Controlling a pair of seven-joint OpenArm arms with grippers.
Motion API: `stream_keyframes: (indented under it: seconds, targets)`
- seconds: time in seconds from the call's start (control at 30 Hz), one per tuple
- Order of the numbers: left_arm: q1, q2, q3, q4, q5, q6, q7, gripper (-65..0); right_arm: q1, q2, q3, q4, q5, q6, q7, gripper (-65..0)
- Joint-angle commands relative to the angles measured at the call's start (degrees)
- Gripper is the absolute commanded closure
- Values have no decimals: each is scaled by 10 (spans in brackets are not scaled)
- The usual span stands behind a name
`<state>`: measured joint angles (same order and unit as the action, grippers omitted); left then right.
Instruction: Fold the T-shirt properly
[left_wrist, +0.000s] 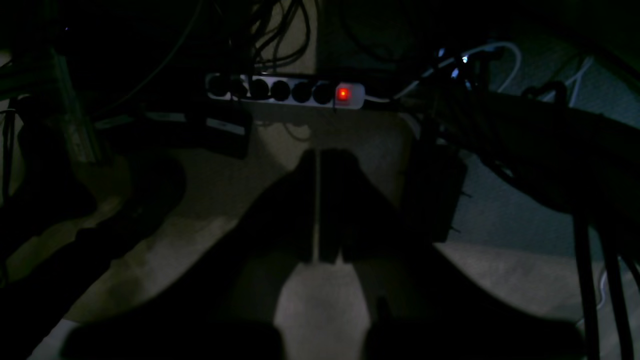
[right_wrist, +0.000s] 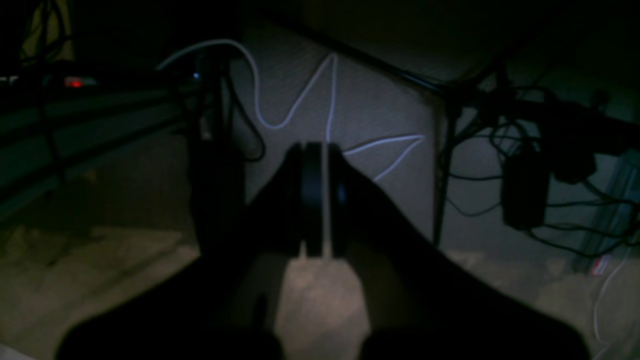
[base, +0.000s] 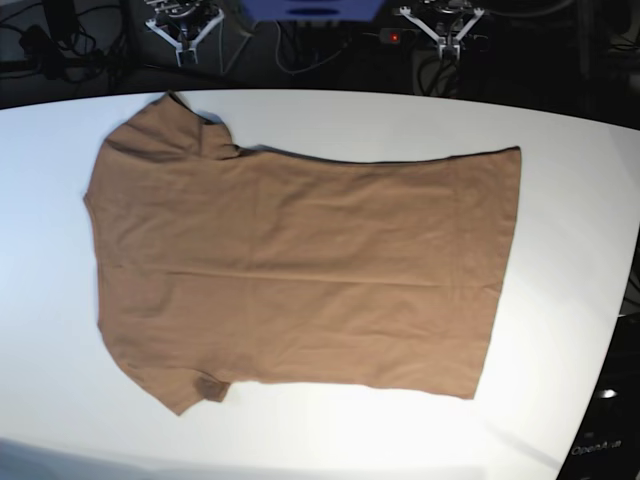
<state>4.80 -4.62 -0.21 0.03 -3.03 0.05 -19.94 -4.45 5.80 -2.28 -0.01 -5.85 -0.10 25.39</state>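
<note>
Base view: the T-shirt (base: 300, 265), tan-brown, lies spread flat across the centre of the white table (base: 570, 180), sleeves toward the left of the frame. Wrist views: the left gripper (left_wrist: 317, 210) and right gripper (right_wrist: 324, 200) each show fingers pressed together, holding nothing, above a dim floor with a power strip (left_wrist: 285, 91).

A robotics lab: a white tabletop (base: 560, 130) stands before metal arm mounts (base: 440, 25), with tangled cables (right_wrist: 500, 135) and a lit power strip (left_wrist: 285, 91) on carpet below.
</note>
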Motion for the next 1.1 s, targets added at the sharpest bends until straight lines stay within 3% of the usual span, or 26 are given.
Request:
stream_keyframes:
  seconds: [0.0,1.07]
  targets:
    - [4,-3,2,0,1,4,-4,-11,-1,1,0,0,-1,-1,4,-1]
    - [4,-2,2,0,1,4,-4,-11,-1,-8,2,0,-1,-2,4,-1]
